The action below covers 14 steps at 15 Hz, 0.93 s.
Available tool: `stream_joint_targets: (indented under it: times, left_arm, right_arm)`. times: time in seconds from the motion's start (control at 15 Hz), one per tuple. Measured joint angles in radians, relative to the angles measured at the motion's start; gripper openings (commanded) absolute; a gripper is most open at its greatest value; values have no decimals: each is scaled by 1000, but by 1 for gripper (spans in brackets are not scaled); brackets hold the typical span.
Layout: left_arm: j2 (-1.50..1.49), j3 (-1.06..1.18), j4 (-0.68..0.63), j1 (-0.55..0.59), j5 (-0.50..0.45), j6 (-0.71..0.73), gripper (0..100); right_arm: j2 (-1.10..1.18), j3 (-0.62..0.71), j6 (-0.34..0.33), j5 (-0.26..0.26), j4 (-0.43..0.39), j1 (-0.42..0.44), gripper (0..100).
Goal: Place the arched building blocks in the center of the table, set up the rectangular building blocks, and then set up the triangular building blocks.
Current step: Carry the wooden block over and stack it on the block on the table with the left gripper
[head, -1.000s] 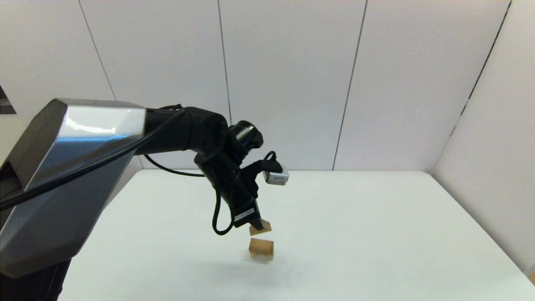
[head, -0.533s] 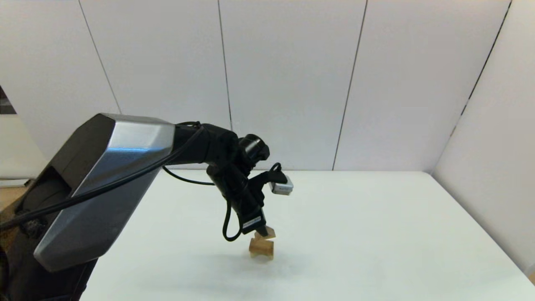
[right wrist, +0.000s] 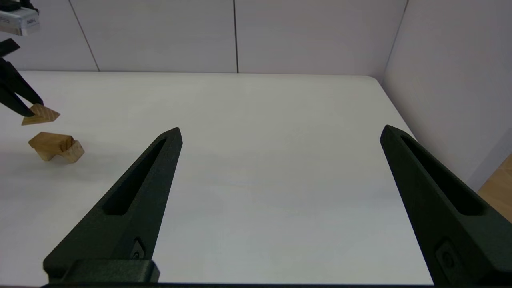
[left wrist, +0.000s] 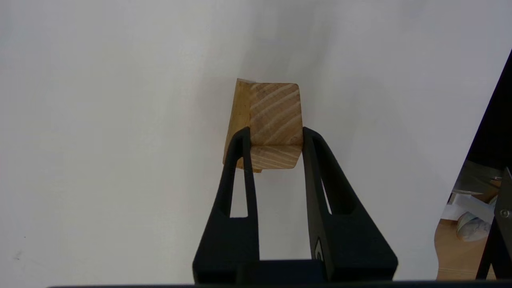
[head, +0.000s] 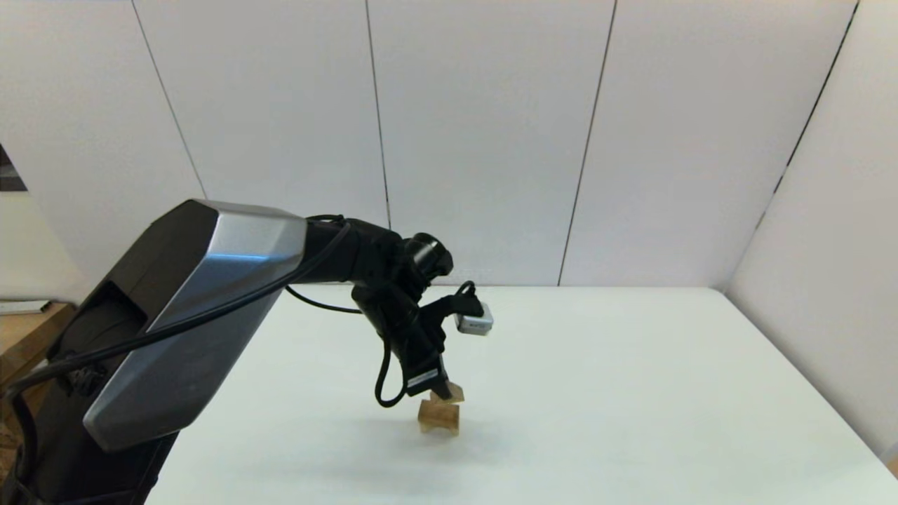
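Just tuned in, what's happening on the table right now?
The left tool is shut on the wedge and holds it just above the arch block, which sits on the table near its middle. From the right wrist view a small gap shows between the two, so the wedge is not yet set down. The right tool hangs open off to the side, empty. No rectangular bar is in view.

The tabletop (head: pixel 631 393) is being enclosed behind and at one side by white panelled walls (head: pixel 484 140); wooden floor (right wrist: pixel 498 192) is being shown beside it.
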Motion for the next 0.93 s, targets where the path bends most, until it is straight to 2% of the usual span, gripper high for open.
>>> stream_joint_targets:
  times: [0.53,0.8,0.93]
  left_arm:
    - [-64,123,-12,16,10,92,0]
    - [-45,144,-129,34,3,111,0]
    - [-27,149,-144,39,1,107,0]
  right_arm:
    - [0,0,0,0,0,0,100]
    - [0,0,1,0,0,0,100]
    - [0,0,0,0,0,0,100]
